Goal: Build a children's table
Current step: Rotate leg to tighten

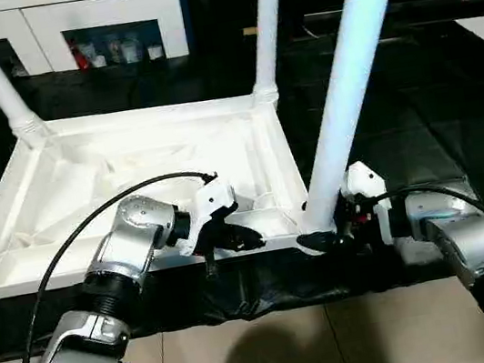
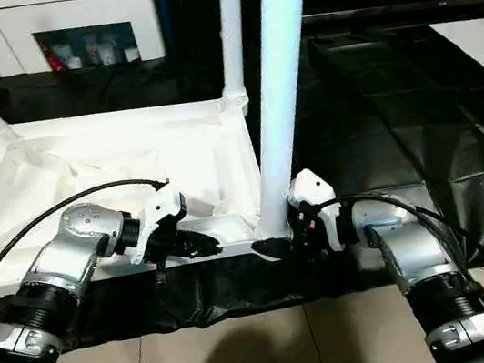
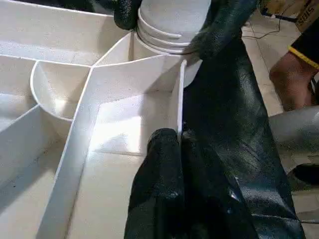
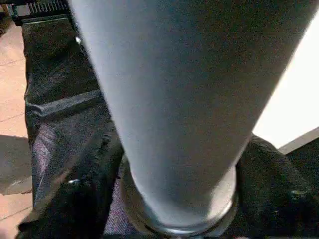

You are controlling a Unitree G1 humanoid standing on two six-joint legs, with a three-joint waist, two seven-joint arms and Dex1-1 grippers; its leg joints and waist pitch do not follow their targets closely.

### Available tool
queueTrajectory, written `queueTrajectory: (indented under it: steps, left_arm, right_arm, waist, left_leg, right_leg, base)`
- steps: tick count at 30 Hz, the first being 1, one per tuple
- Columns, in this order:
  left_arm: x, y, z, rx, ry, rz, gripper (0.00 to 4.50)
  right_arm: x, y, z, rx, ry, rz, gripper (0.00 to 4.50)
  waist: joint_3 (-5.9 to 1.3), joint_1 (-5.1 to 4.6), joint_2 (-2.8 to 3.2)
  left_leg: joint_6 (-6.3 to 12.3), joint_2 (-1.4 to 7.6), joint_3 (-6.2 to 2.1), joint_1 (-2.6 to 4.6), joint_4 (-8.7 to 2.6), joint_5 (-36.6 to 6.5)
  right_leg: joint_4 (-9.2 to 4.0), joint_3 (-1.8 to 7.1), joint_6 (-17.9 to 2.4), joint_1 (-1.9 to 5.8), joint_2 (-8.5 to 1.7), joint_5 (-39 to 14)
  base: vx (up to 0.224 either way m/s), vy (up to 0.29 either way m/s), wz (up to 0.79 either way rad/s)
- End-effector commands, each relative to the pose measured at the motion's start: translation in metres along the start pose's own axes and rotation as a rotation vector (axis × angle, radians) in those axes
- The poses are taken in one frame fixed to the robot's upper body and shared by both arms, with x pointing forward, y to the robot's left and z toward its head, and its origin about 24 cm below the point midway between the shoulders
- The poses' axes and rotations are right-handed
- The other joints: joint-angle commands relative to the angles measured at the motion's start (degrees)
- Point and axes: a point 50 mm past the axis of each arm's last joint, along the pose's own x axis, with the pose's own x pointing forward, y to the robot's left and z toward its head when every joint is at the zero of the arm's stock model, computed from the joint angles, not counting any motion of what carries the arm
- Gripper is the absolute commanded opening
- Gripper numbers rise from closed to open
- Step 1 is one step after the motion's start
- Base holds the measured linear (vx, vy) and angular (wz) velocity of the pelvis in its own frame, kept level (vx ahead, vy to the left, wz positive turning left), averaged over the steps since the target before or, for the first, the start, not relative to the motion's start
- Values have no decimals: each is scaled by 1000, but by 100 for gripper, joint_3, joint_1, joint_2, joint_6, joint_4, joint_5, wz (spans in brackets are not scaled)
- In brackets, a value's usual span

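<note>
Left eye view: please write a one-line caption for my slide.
Right gripper around the base of a leg at the upturned table top's near corner; left gripper pinches its near rim.

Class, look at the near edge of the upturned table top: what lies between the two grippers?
In the left eye view, between the left gripper and right gripper lies a short stretch of the table top's near rim, ending at the corner leg.

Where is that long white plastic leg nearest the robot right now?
In the left eye view, the long white tapered leg stands in the upturned white tabletop's near right corner socket, with the right claw at its base.
</note>
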Motion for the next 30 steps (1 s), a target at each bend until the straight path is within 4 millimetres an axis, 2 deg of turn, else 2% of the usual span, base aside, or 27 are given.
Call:
queueTrajectory:
  steps: [1, 2, 8, 9, 16, 19, 20, 21, 22, 25, 26, 27, 29, 30]
  left_arm:
    - [5, 6, 24, 70, -59, 32, 0]
    - [5, 6, 24, 71, -59, 32, 0]
    - [7, 8, 23, 56, -59, 70, 0]
    - [7, 8, 22, 49, -59, 85, 0]
    - [11, 11, 22, 8, -77, 175, 0]
    - [16, 12, 25, -9, -96, 241, 0]
    - [17, 12, 26, -10, -98, 247, 0]
    - [22, 13, 31, -27, -125, 287, 0]
    - [22, 13, 31, -27, -125, 287, 0]
    - [40, 12, 42, -52, -175, 339, 0]
    - [40, 12, 42, -52, -175, 339, 0]
    - [49, 9, 46, -52, -186, 340, 0]
    - [57, 6, 49, -49, -196, 348, 0]
    - [61, 5, 51, -46, -201, 349, 0]
  right_arm:
    - [27, 28, 4, -31, -17, 237, 303]
    - [26, 28, 4, -30, -15, 237, 296]
    - [26, 29, 0, -31, 5, 241, 277]
    - [27, 29, 0, -28, 2, 238, 276]
    - [36, 31, -2, 11, -61, 151, 274]
    - [45, 25, -3, 44, -109, -6, 273]
    - [46, 24, -3, 48, -111, -22, 273]
    - [53, 17, -4, 89, -113, -140, 273]
    - [53, 17, -4, 89, -113, -140, 273]
    - [70, 6, -3, 195, -130, -334, 272]
    - [70, 6, -3, 195, -130, -334, 272]
    - [79, 3, 0, 239, -139, -413, 272]
    - [86, 1, 6, 276, -166, -461, 272]
    - [90, 1, 9, 281, -180, -471, 272]
  waist:
    - [-369, -13, -47]
    - [-374, -12, -69]
    - [-380, 2, -55]
    - [-359, 6, 1]
    - [-349, 7, -16]
    - [-312, -38, -25]
    - [-327, -43, -37]
    - [-323, -57, -28]
    - [-323, -71, -27]
    - [-329, -148, -33]
    - [-337, -176, -35]
    - [-350, -176, -23]
    - [-363, -195, -32]
    - [-372, -188, -17]
  left_leg:
    - [365, 120, 30, 85, -319, -1333]
    - [351, 120, 31, 86, -318, -1357]
    - [318, 122, 23, 83, -323, -1367]
    - [312, 119, 18, 77, -330, -1382]
    - [260, 124, 15, 102, -346, -1595]
    - [68, 108, -24, 108, -395, -2014]
    - [30, 111, -34, 114, -398, -2031]
    - [3, 111, -34, 128, -402, -2068]
    - [-9, 112, -32, 133, -403, -2083]
    - [-65, 99, -42, 112, -408, -2082]
    - [-64, 89, -46, 96, -404, -2037]
    - [-26, 89, -33, 89, -396, -1921]
    - [8, 80, -22, 80, -388, -1784]
    - [60, 84, -5, 88, -368, -1674]
  right_leg:
    - [-415, 212, -1358, 280, -259, -1098]
    - [-422, 214, -1337, 282, -262, -1150]
    - [-422, 214, -1298, 279, -268, -1197]
    - [-426, 217, -1312, 269, -263, -1153]
    - [-450, 217, -1313, 265, -264, -1306]
    - [-536, 207, -1075, 245, -300, -2205]
    - [-537, 204, -1025, 254, -304, -2305]
    - [-555, 210, -972, 228, -297, -2394]
    - [-554, 215, -975, 214, -291, -2393]
    - [-551, 208, -967, 215, -285, -2368]
    - [-547, 203, -959, 231, -283, -2336]
    - [-538, 219, -962, 230, -278, -2145]
    - [-516, 218, -1020, 248, -258, -1811]
    - [-494, 230, -1089, 239, -259, -1519]
  base:
    - [0, 0, 0]
    - [0, 0, 0]
    - [0, 0, 0]
    - [0, 0, 0]
    - [0, 0, 0]
    - [0, 0, 0]
    - [0, 0, 0]
    - [0, 0, 0]
    - [0, 0, 0]
    - [0, 0, 0]
    - [0, 0, 0]
    - [0, 0, 0]
    - [0, 0, 0]
    - [0, 0, 0]
